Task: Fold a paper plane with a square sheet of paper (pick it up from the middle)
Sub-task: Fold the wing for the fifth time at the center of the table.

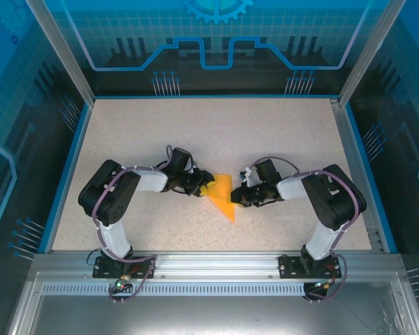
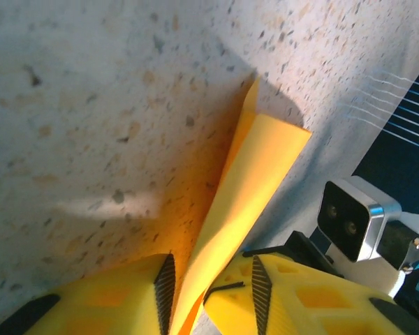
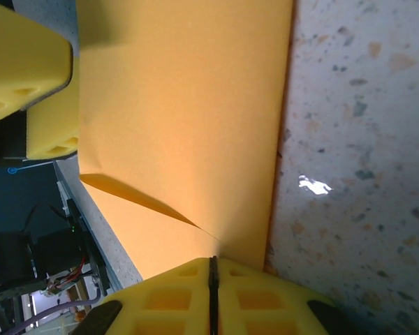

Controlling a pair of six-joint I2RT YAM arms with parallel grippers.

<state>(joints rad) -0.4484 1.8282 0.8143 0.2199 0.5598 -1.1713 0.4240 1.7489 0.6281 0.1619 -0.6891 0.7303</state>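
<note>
The square sheet of paper (image 1: 222, 196) is folded into an orange wedge with its point toward the near edge, mid-table between both arms. My right gripper (image 1: 240, 197) is shut on its right edge. In the right wrist view the paper (image 3: 188, 105) runs out of the closed jaws of my right gripper (image 3: 212, 262), with a crease starting at the pinch. My left gripper (image 1: 200, 187) is at the paper's left edge. In the left wrist view a raised flap of the paper (image 2: 260, 164) stands between the parted fingers of my left gripper (image 2: 211, 280).
The speckled table (image 1: 216, 132) is bare behind the paper. A blue rim (image 1: 64, 174) bounds it on the left, a metal rail (image 1: 216, 264) at the near edge. The right wrist camera (image 2: 350, 218) sits close beside my left fingers.
</note>
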